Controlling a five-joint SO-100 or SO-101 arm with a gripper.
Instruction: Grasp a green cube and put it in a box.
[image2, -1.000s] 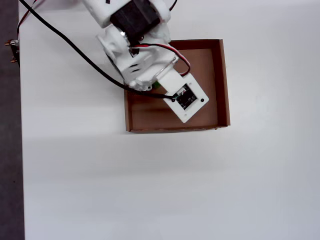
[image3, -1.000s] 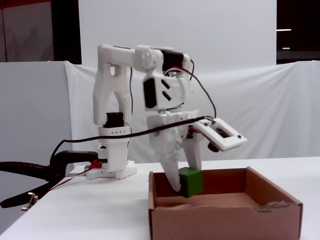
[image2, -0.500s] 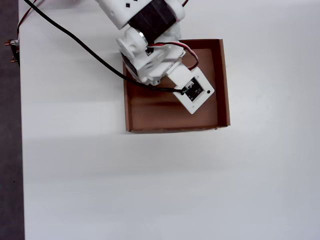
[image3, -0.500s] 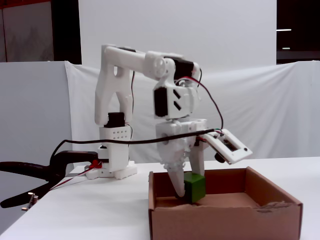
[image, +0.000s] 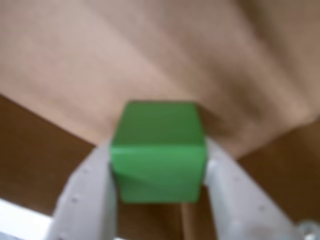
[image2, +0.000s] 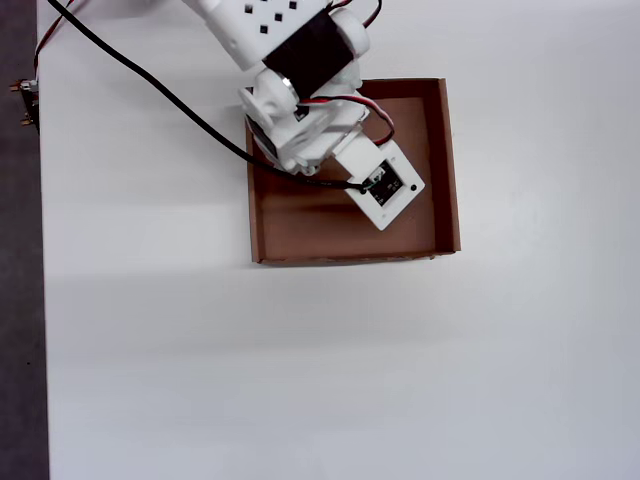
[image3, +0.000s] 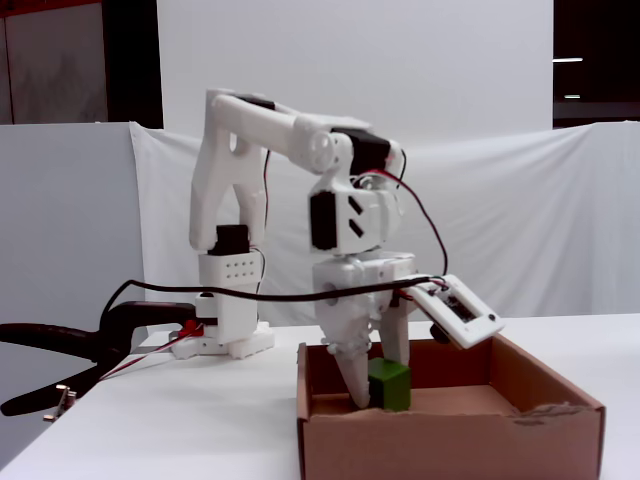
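Note:
The green cube (image: 158, 152) sits between my white fingers (image: 87, 200) in the wrist view, pressed on both sides. In the fixed view the cube (image3: 389, 385) is inside the brown cardboard box (image3: 450, 440), low near its floor, with my gripper (image3: 378, 385) pointing down and shut on it. In the overhead view my arm and wrist camera plate cover the box's (image2: 447, 160) middle, and the cube is hidden there. The box floor (image: 160, 60) fills the wrist view behind the cube.
The box stands on a white table (image2: 300, 380). The arm's base (image3: 225, 340) stands behind the box in the fixed view, with a black clamp (image3: 70, 345) and cables at the left. A black cable (image2: 150, 85) crosses the table in the overhead view.

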